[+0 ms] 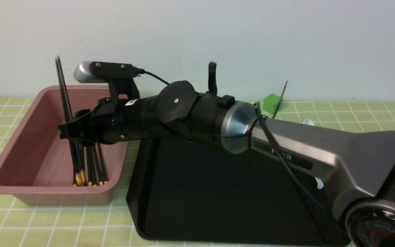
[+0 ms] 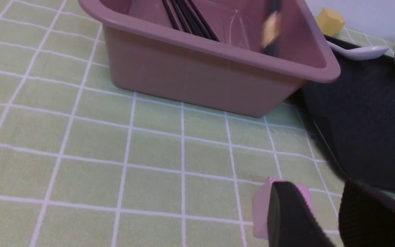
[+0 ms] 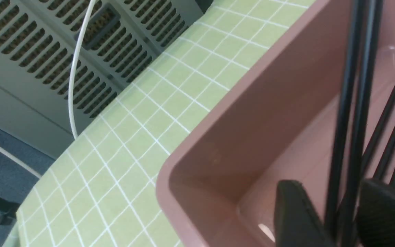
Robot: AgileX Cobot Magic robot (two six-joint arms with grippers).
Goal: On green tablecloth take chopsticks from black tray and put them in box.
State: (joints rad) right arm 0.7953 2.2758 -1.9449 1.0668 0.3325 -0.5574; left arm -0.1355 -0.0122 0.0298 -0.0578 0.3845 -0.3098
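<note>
While the right gripper (image 1: 66, 132) lets go of the pair of thin black gold-banded chopsticks (image 1: 63, 92) nearly upright inside the deep dusty-pink plastic box (image 1: 22, 120) near the bench's left edge, placing is in hand; the jaws are already opening.

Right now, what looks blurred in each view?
Front view: the chopsticks smear at their upper tips. Left wrist view: their gold band is motion-blurred, the left gripper soft. Right wrist view: the right gripper soft near the lens; the green tablecloth is crisp.
</note>
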